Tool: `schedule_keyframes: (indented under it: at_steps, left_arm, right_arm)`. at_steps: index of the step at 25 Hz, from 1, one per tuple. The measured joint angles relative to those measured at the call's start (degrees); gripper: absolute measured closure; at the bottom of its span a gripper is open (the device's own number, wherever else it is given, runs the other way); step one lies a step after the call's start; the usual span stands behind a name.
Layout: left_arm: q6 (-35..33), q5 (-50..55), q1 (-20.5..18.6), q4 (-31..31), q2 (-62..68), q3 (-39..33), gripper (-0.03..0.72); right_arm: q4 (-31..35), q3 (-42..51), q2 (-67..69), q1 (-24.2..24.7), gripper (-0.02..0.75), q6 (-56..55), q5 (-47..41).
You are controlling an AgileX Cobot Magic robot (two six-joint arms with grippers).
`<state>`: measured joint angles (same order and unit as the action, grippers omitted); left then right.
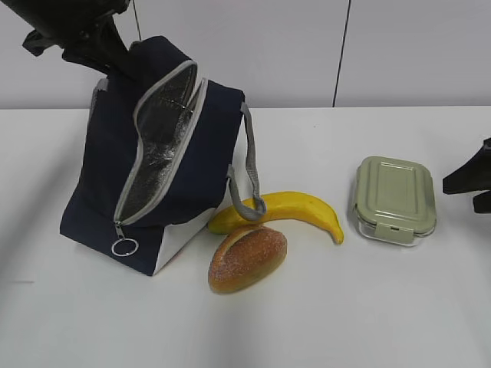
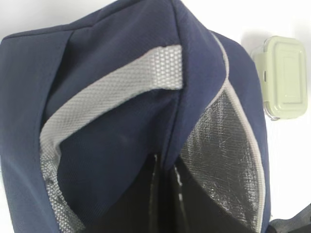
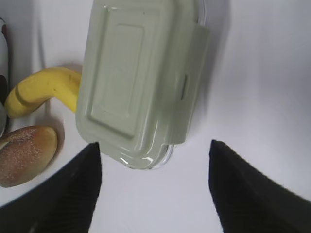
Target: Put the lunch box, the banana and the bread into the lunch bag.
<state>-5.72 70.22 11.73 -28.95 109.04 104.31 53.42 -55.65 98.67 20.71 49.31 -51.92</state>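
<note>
The navy-blue fabric lunch bag (image 1: pixel 165 165) is held tilted at its top by the left gripper (image 1: pixel 96 50), unzipped, foil lining shown. The yellow banana (image 1: pixel 295 211), brown bread roll (image 1: pixel 247 257) and sage-green-lidded lunch box (image 1: pixel 394 199) are left on the white table (image 1: pixel 368 307). The right gripper (image 3: pixel 153 187) is spread wide beside the lunch box.

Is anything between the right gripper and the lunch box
Nothing visible. The right gripper is open, with only bare table between its fingers and the lunch box. The banana and bread lie off to one side.
</note>
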Motion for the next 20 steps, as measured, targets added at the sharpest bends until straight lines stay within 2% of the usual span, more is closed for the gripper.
schedule_keyframes:
  at_steps: [7,20]
  left_arm:
    - [-0.02,0.13,0.0,-0.41,0.0,0.0,0.704]
    - [-0.24,0.13,0.0,-0.81,0.0,0.0,0.704]
  right_arm:
    - [5.45,-2.5,7.52,0.0,0.202,4.73,-2.03]
    - [5.73,-7.63,13.75,0.0,0.202,5.6,-2.65]
